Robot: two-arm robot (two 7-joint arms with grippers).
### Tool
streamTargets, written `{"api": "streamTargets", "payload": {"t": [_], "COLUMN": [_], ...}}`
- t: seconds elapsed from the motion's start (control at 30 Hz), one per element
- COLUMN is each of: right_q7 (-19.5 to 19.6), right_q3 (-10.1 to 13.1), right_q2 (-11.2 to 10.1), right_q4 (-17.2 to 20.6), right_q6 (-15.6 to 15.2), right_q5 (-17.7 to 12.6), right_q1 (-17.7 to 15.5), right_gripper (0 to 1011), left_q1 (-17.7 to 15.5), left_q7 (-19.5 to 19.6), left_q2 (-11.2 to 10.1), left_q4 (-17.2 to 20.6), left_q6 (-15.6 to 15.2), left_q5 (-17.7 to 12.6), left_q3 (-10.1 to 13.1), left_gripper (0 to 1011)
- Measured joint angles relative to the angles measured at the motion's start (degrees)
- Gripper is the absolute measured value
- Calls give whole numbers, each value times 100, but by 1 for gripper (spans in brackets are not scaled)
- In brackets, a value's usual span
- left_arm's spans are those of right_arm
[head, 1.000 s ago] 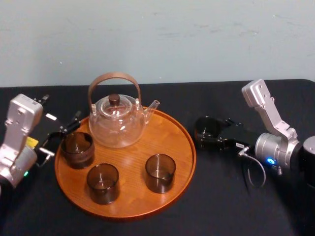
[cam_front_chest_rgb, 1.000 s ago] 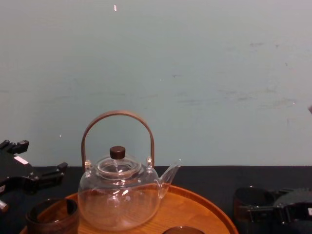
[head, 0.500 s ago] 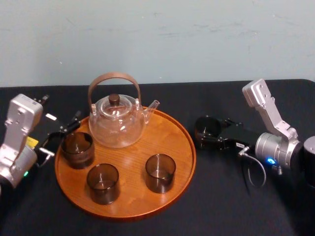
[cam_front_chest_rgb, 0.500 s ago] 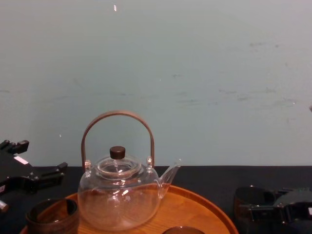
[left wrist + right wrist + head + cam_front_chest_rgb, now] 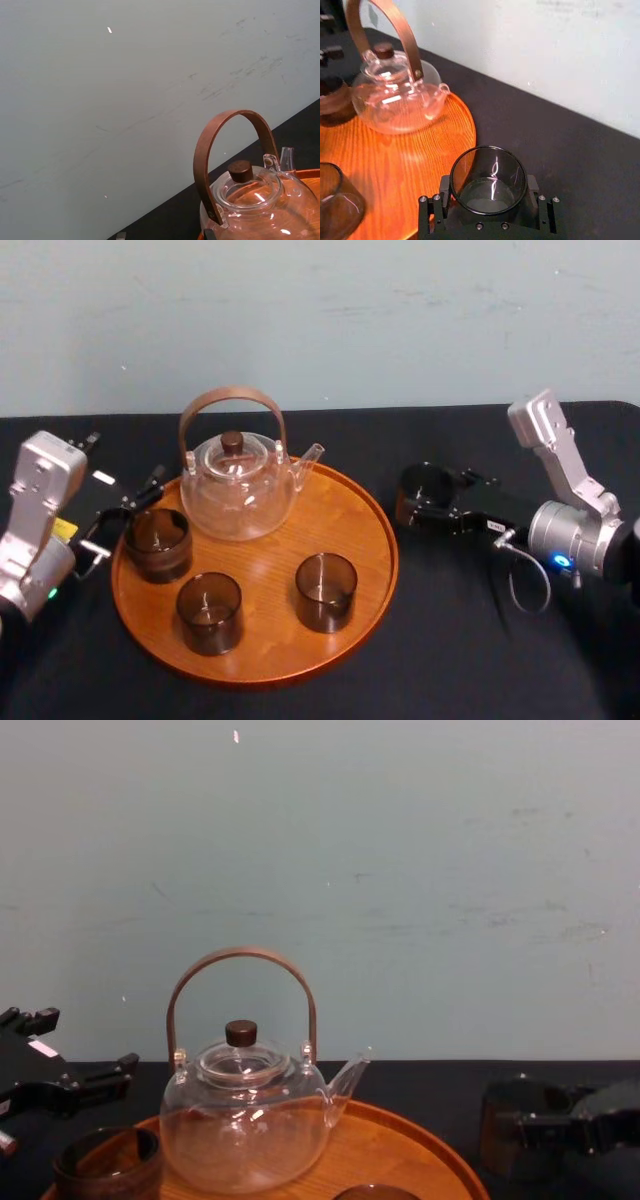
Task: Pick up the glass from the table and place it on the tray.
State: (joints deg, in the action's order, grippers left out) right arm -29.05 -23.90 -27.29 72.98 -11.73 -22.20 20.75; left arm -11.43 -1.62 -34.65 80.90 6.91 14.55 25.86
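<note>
While the right gripper [image 5: 432, 502] is clamped on the glass [image 5: 488, 181], one finger on each side of its lower wall, the step in hand is the carry over to the tray [image 5: 335, 505]. The glass stays upright just beside the tray's right rim, over the black table [image 5: 450, 640], and looks lifted off the cloth, though the gap under it is hard to make out.

To do this well, I judge the glass should rise enough for its base to pass above the low rim, then travel sideways level and slowly so it does not tip in the grip. The bare wood on the right of the tray, between the teapot [image 5: 238, 490] spout and the nearest cup [image 5: 325, 590], looks like the best landing spot. It should go down flat, with the fingers opening only once the base rests on the wood.

Compared with a second ago, the glass and right gripper sit higher in the chest view and slightly farther back in the head view, so the lift has begun. The left gripper [image 5: 120, 518], jaws apart beside the cup [image 5: 157, 543] on the tray's left, has not moved.
</note>
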Motion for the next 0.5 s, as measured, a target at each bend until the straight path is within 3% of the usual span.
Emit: {"api": "streamTargets", "payload": {"t": [0.27,0.5], "right_q7": [-89,-188], "right_q3": [56,-16], "right_q2": [-160,-219], "right_q4": [402,524], "right_q6": [88,143], "right_q5": [-96,-96], "right_q1": [-58,18], "right_gripper": [899,899], "left_q1": [0,0], "left_q7": [0,0], "left_q2": [0,0], "left_q4": [0,0], "left_q6": [0,0], "left_q5": [0,0], "left_q3": [0,0], "left_gripper": [1001,1001]}}
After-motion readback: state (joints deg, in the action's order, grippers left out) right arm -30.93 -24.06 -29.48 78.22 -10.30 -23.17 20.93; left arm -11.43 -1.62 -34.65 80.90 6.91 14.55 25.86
